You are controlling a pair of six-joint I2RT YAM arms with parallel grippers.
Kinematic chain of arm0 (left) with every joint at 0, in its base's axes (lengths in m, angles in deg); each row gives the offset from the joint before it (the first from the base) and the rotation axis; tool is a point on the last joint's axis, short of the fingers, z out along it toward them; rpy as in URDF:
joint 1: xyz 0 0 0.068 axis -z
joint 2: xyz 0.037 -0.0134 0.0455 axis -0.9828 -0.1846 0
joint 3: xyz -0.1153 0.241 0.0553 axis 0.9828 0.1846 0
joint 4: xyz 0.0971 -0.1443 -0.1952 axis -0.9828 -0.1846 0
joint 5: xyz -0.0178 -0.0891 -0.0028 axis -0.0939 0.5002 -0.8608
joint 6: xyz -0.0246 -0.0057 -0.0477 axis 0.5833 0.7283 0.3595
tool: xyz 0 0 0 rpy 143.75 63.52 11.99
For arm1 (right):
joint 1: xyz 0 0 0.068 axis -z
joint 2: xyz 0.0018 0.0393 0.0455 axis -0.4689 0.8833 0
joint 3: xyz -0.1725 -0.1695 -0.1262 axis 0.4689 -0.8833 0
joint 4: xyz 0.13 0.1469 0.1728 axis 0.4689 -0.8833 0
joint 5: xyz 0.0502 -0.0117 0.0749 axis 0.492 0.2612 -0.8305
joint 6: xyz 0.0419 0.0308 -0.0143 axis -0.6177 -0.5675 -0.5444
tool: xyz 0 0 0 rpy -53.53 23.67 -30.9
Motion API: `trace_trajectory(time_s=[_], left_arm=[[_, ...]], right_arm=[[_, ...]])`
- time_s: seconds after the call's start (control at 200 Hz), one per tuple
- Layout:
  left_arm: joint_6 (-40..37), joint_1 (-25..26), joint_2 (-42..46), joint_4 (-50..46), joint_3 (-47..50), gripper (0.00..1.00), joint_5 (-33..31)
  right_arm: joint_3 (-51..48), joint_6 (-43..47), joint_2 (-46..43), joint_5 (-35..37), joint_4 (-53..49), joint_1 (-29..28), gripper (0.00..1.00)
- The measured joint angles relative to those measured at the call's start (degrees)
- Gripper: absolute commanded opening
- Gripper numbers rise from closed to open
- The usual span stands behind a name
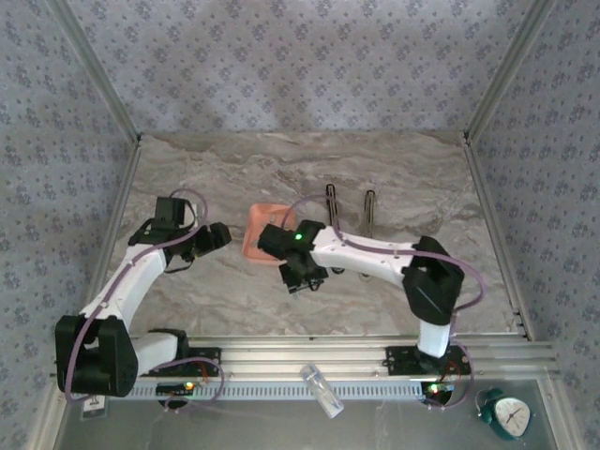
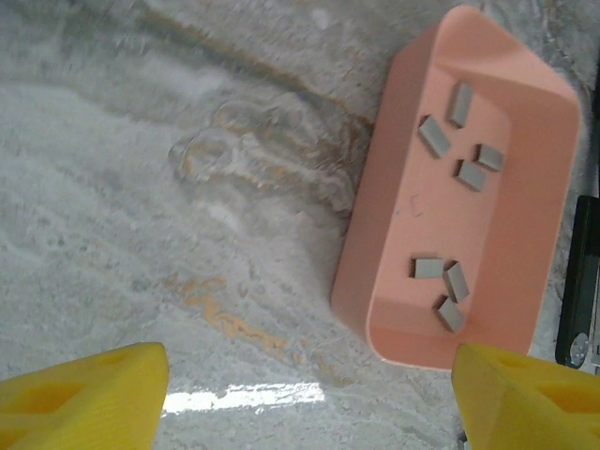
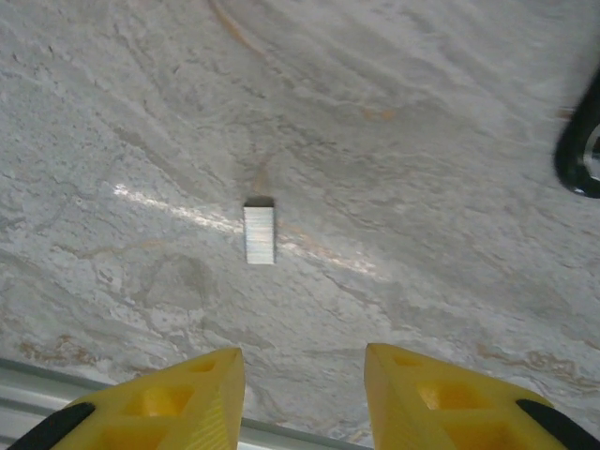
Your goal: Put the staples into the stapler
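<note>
Gleaming marble (image 2: 187,281), blocky grey staples (image 2: 433,136)

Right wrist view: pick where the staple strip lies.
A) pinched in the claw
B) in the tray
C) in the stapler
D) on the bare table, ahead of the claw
D: the strip lies flat on the table, apart from the right claw, whose fingers stand open with nothing between them.
</note>
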Motion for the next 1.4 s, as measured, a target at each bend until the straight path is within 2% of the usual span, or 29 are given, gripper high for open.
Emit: trace_trajectory(time_s=[0.25, 0.725, 1.174, 1.399], left_arm=[[1.5, -0.9, 1.2, 2.3, 1.4, 0.79, 1.8], [2.5, -0.9, -0.1, 4.7, 1.5, 0.79, 3.2], [2.6, -0.9, -0.4, 5.2, 1.5, 0.79, 4.0], [2.6, -0.9, -0.4, 5.2, 1.5, 0.79, 4.0]], right_arm=[[2.8, 0.9, 7.3, -1.0, -1.4, -0.2, 0.39], [6.1, 3.5, 13.3, -3.3, 0.1, 1.4, 0.35], [6.1, 3.9, 14.4, -4.3, 2.5, 2.0, 0.26], [6.1, 3.9, 15.0, -4.6, 2.9, 2.1, 0.26]])
